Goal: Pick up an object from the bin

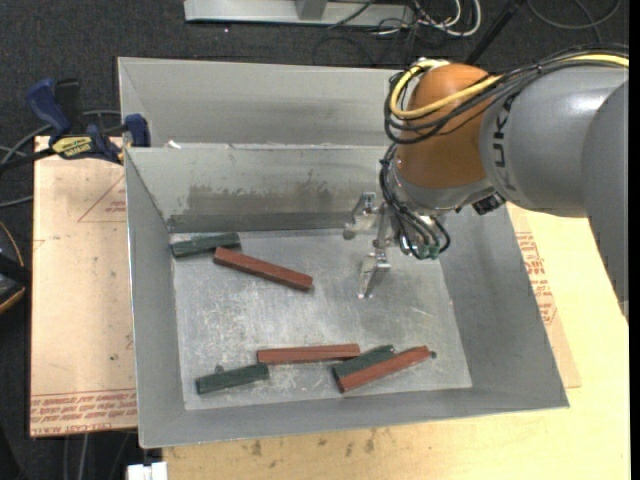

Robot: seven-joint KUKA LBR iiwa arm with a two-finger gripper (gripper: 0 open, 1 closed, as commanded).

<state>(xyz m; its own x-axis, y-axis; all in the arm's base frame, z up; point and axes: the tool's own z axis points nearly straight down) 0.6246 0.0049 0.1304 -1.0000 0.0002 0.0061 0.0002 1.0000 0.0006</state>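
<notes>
This place is a robotics laboratory or a test room of that kind, not a home and not a shop. A big grey industrial arm (560, 148) with printed letters on its side comes in from the right. An orange cover (440, 128) sits on its wrist, and yellow and black wrist cables (400, 93) run over this cover. Under it stands a plain grey metal bin (250, 98) with sloping walls. In it lie only a few flat bars of similar shape, some red-brown (262, 268) and some dark green (205, 245). The floor is a dark carpet (60, 28). At the top, loose floor cables (450, 3) lie on it beside a flat grey metal base (300, 6).
</notes>
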